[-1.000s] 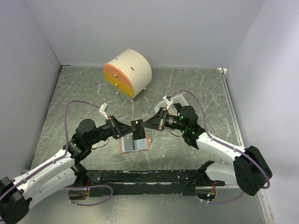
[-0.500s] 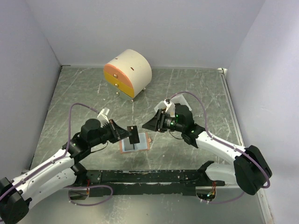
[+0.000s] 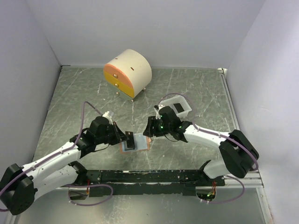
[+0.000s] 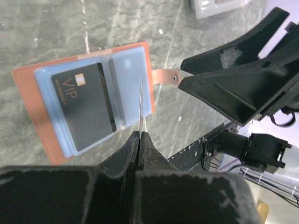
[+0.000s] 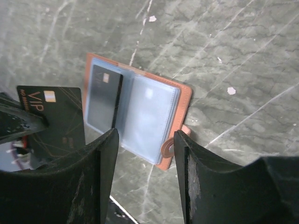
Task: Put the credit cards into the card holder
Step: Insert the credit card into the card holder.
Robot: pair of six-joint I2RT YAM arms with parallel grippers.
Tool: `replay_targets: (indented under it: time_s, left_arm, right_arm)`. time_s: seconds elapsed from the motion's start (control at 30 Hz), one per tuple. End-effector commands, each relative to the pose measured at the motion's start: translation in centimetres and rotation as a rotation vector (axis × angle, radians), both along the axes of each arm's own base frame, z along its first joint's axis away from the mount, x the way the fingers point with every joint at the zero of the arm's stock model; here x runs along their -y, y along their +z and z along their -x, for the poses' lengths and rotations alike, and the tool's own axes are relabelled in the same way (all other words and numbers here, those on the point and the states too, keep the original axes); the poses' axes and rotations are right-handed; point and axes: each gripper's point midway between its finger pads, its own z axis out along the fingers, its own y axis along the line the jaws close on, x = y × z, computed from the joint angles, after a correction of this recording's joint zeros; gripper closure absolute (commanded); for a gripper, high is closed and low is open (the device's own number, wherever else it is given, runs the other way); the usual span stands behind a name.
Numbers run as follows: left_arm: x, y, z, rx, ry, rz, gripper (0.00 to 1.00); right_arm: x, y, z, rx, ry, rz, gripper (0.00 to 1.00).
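The salmon-pink card holder (image 3: 143, 145) lies open on the table, clear sleeves up. It also shows in the left wrist view (image 4: 28, 93) and the right wrist view (image 5: 184, 100). A black VIP card (image 4: 84, 109) sits in its left sleeve. My left gripper (image 3: 125, 136) is shut on a second black credit card (image 3: 131, 140), held on edge just above the holder's middle; this card is edge-on in the left wrist view (image 4: 141, 100) and face-on in the right wrist view (image 5: 53, 119). My right gripper (image 3: 149, 128) is open and empty over the holder's right edge and snap strap (image 5: 169, 148).
A small white tray (image 3: 180, 108) stands behind the right gripper. A round cream cabinet with orange-yellow drawers (image 3: 127, 72) stands at the back. The black base rail (image 3: 145, 176) runs along the near edge. Grey walls close in left, right and back.
One second ago both grippers met at the black card. The right gripper let go, drew back, then came down by the holder's right side. The left gripper lowered the card toward the holder.
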Motion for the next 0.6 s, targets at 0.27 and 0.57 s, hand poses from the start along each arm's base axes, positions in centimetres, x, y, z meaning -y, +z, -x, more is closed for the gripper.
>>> replay_targets:
  time_s: [0.27,0.57]
  left_arm:
    - [0.1,-0.8,-1.0,-0.011,-0.044,0.041,0.93]
    - [0.4,-2.3,-1.0,-0.037,-0.074,0.048,0.93]
  right_arm:
    - [1.0,-3.1,-1.3,0.094,0.016,0.28,0.55]
    - [1.0,-4.4,-0.7,0.075,0.044,0.31,0.6]
